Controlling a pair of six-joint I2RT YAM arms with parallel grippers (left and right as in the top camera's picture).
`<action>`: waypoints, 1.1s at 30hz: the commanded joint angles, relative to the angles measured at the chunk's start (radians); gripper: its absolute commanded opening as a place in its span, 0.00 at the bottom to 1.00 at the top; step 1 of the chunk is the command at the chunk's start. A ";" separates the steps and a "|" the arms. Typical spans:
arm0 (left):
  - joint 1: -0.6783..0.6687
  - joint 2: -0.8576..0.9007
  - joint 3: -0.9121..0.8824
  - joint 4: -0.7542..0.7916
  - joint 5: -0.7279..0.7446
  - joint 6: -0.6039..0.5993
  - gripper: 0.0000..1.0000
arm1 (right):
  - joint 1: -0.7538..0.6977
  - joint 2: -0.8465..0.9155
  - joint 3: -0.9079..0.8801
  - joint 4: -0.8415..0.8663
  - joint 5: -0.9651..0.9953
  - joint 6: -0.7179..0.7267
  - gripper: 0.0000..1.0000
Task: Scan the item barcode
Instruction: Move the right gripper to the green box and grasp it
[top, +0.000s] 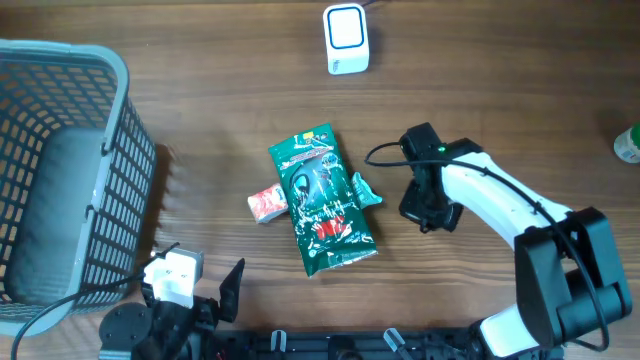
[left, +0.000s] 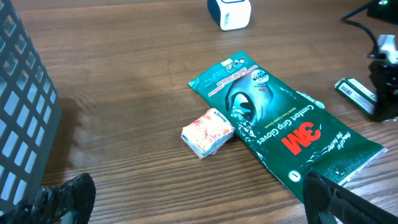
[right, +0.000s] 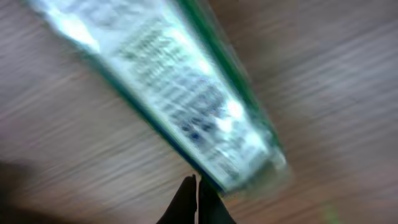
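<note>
A green 3M gloves bag (top: 322, 200) (left: 280, 121) lies flat mid-table. A small red-and-white packet (top: 267, 204) (left: 207, 132) touches its left edge. To the bag's right lies a small green-and-white pack (left: 354, 92) (right: 186, 99), blurred in the right wrist view. My right gripper (top: 428, 215) (right: 197, 183) is shut, its tips at that pack's near edge with nothing visible between them. A white scanner (top: 346, 38) (left: 229, 12) stands at the far edge. My left gripper (top: 198, 272) (left: 202, 208) hangs open over bare wood near the front edge, its right finger at the bag's corner.
A grey mesh basket (top: 60, 170) (left: 18, 112) fills the left side. A teal item (top: 365, 190) pokes out from under the bag's right edge. Something green and white (top: 630, 145) sits at the right edge.
</note>
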 joint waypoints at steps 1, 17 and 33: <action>0.000 -0.005 0.000 0.002 0.012 -0.009 1.00 | -0.020 -0.019 0.110 -0.080 0.127 0.018 0.04; 0.000 -0.005 0.000 0.002 0.012 -0.009 1.00 | -0.049 -0.059 0.164 -0.049 0.080 -0.416 0.98; 0.000 -0.005 0.000 0.002 0.012 -0.009 1.00 | -0.049 -0.053 -0.101 0.211 0.092 -0.468 0.78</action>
